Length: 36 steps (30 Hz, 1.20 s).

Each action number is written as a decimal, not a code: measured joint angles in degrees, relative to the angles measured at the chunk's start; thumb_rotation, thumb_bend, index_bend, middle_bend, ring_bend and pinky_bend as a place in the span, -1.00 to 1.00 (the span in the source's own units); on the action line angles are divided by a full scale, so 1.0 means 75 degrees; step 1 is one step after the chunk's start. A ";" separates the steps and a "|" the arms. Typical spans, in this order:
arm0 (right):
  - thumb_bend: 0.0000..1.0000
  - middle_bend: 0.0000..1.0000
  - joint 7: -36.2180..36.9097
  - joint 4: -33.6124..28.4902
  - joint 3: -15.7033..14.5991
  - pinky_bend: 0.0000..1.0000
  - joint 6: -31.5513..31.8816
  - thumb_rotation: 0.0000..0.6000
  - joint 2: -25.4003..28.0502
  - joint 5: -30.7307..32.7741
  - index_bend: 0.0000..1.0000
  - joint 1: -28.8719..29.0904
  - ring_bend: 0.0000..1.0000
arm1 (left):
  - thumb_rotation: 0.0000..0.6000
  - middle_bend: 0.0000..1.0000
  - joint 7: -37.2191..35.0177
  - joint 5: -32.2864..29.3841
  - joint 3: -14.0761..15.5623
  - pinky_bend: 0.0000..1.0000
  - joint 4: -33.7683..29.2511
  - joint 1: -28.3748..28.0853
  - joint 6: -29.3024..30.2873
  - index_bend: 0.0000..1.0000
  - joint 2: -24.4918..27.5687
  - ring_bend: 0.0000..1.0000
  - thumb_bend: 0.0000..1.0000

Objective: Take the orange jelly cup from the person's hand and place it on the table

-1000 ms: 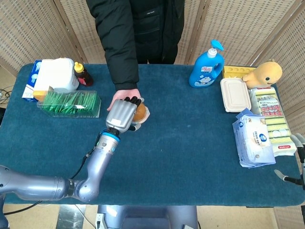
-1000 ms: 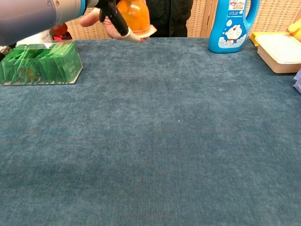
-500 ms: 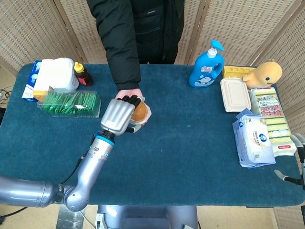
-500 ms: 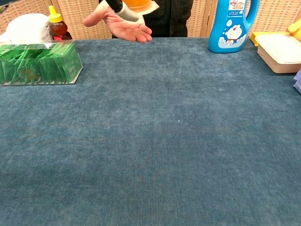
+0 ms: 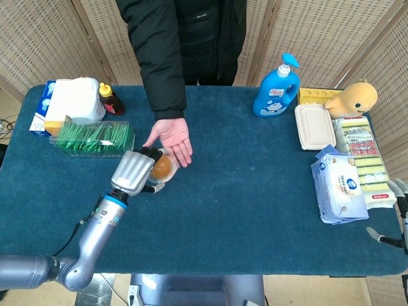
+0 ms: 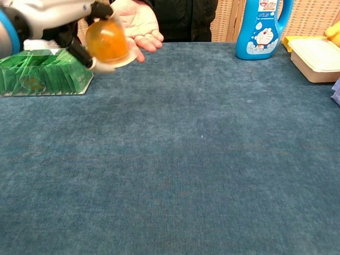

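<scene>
Left of centre in the frame, the left robot hand (image 5: 132, 171) grips the orange jelly cup (image 5: 161, 167) clear of the person's hand (image 5: 171, 136); lower it gently, level, onto bare desk (image 5: 242, 178), then release.

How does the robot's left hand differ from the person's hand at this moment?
The robot's silver left hand grips the orange jelly cup, fingers curled around it; the person's bare hand holds nothing, palm up and fingers spread. The left hand reaches in from the near side of the blue table, the person's hand from the far side on a black sleeve. In the chest view both are above the tabletop, close together.
</scene>
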 measured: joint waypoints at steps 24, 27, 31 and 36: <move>-0.94 -1.00 -0.0081 -0.0021 -0.0011 -0.80 -0.0031 1.00 -0.0012 -0.0004 -1.00 0.0021 -1.00 | 1.00 -1.00 -0.1034 -0.0141 0.0262 -0.59 0.2148 0.0706 -0.1812 -1.00 -0.0830 -1.00 -0.83; -0.94 -1.00 -0.0098 -0.0038 -0.0012 -0.80 -0.0018 1.00 -0.0007 -0.0009 -1.00 0.0017 -1.00 | 1.00 -1.00 -0.1238 0.0349 0.0259 -0.60 0.1684 0.0865 -0.1647 -1.00 -0.0466 -1.00 -0.83; -0.93 -1.00 -0.0124 -0.0058 -0.0003 -0.80 -0.0005 1.00 0.0000 -0.0003 -1.00 0.0016 -1.00 | 1.00 -1.00 -0.1668 0.1213 0.0465 -0.66 0.1004 0.1382 -0.1097 -1.00 0.0322 -1.00 -0.83; -0.93 -1.00 -0.0149 -0.0042 0.0020 -0.80 -0.0034 1.00 -0.0002 0.0072 -1.00 0.0018 -1.00 | 1.00 -1.00 -0.2077 0.2175 0.1045 -0.80 0.0508 0.2400 0.0006 -1.00 0.1158 -1.00 -0.84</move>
